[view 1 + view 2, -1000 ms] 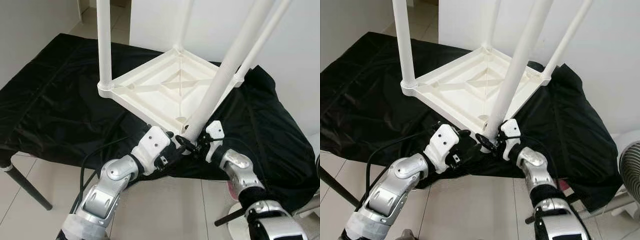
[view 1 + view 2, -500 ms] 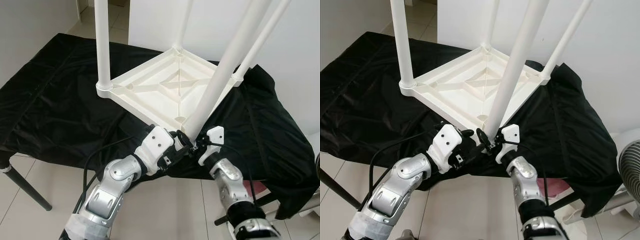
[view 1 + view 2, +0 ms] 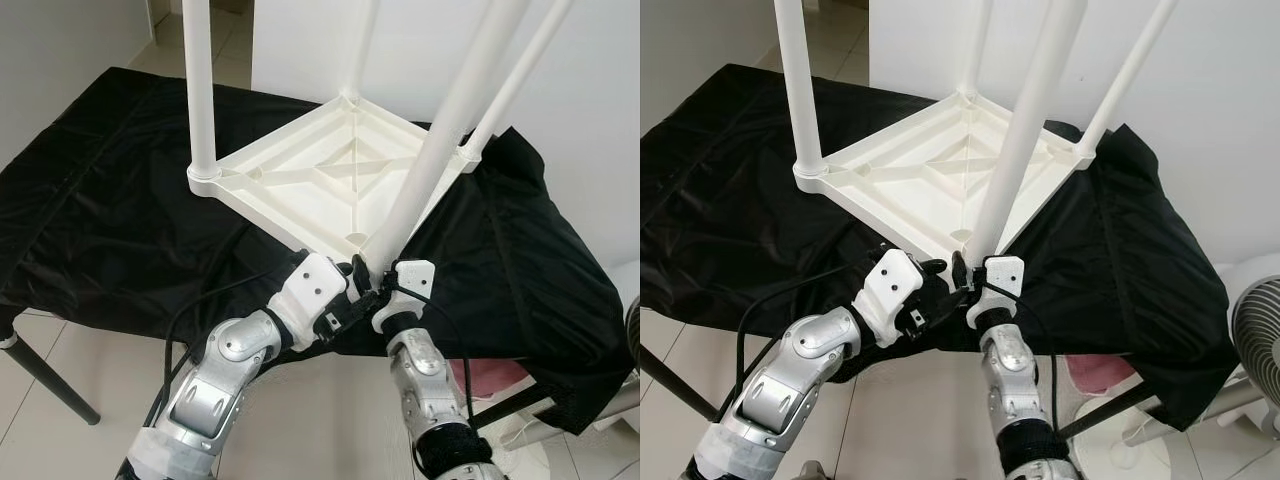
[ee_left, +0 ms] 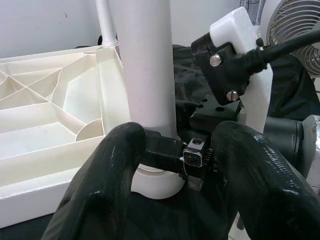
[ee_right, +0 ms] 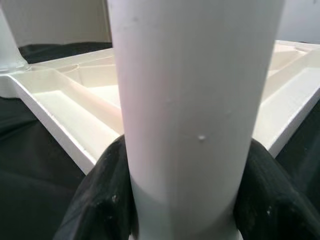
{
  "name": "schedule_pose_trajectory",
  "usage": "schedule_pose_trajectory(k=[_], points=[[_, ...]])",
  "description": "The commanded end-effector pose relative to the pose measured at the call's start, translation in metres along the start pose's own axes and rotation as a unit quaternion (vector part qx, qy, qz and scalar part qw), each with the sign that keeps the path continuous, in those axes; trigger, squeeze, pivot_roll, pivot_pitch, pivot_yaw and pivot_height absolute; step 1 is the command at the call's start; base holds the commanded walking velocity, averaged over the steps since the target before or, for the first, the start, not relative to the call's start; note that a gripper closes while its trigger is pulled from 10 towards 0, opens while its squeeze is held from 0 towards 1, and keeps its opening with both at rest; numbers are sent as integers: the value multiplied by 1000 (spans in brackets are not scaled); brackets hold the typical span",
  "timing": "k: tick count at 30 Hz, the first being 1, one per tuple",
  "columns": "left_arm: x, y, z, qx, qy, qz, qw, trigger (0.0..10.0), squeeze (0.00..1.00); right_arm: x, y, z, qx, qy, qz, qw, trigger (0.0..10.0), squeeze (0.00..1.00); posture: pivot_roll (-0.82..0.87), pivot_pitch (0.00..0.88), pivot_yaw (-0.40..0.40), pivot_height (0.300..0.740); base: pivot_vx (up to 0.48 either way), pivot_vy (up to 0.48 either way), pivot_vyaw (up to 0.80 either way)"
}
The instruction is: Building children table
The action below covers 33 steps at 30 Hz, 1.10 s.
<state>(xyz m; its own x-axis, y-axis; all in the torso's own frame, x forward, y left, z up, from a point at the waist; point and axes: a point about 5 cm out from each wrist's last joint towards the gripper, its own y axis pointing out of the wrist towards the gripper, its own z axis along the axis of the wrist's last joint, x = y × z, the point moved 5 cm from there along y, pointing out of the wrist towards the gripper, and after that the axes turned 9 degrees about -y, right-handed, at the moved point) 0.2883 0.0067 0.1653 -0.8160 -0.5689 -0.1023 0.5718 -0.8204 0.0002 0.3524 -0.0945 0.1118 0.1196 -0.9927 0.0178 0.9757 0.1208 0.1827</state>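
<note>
Gripping smooth round white leg (image 5: 190, 125)

The near table leg (image 3: 440, 150) leaned across the upturned tabletop (image 3: 320, 185), barring passage there. Both grippers crowded its base. The black cloth (image 3: 110, 200) to the robot's left of the tabletop lay unobstructed.

A white plastic children's table (image 3: 330, 190) lies upside down on a black cloth (image 3: 110, 200), near its front edge, with four white round legs (image 3: 198, 90) rising from its corners, the nearest leg (image 3: 440, 130) leaning at the front corner.
</note>
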Motion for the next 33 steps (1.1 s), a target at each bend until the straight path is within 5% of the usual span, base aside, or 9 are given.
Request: schedule_pose_trajectory(k=[1, 6, 7, 9, 10, 25, 26, 30, 33], points=[[3, 2, -2, 0, -1, 1, 1000, 10000, 0, 1, -7, -13, -29, 5, -7, 1000, 10000, 0, 89, 28, -147, 740, 0, 0, 0], [3, 3, -2, 0, 0, 1, 1000, 10000, 0, -5, -9, -16, -37, -16, 20, 999, 10000, 0, 93, 22, -146, 740, 0, 0, 0], [2, 3, -1, 1, 1, 2, 1000, 10000, 0, -6, -8, -17, -41, -10, 32, 999, 10000, 259, 93, 22, -146, 740, 0, 0, 0], [1, 3, -1, 1, 2, 3, 1000, 10000, 0, -5, -8, -17, -42, -3, 39, 998, 10000, 259, 93, 22, -146, 740, 0, 0, 0], [1, 2, -1, 1, 2, 4, 1000, 10000, 0, -4, -7, -13, -33, 2, 42, 999, 10000, 1000, 93, 22, -146, 740, 0, 0, 0], [2, 3, -1, 5, -2, 6, 1000, 10000, 0, 17, -7, 7, 3, -28, 150, 988, 10000, 1000, 86, 21, -147, 740, 0, 0, 0], [2, 3, -1, 4, -1, 6, 1000, 10000, 0, 19, -7, 10, 6, -37, 183, 982, 10000, 0, 86, 21, -147, 740, 0, 0, 0], [2, 3, -2, 3, 0, 6, 1000, 10000, 0, 20, -3, 15, 4, -59, 263, 963, 10000, 0, 87, 22, -145, 740, 0, 0, 0], [2, 3, -2, 3, 0, 6, 1000, 10000, 0, 20, -3, 15, 4, -59, 263, 963, 10000, 0, 87, 22, -145, 740, 0, 0, 0]])
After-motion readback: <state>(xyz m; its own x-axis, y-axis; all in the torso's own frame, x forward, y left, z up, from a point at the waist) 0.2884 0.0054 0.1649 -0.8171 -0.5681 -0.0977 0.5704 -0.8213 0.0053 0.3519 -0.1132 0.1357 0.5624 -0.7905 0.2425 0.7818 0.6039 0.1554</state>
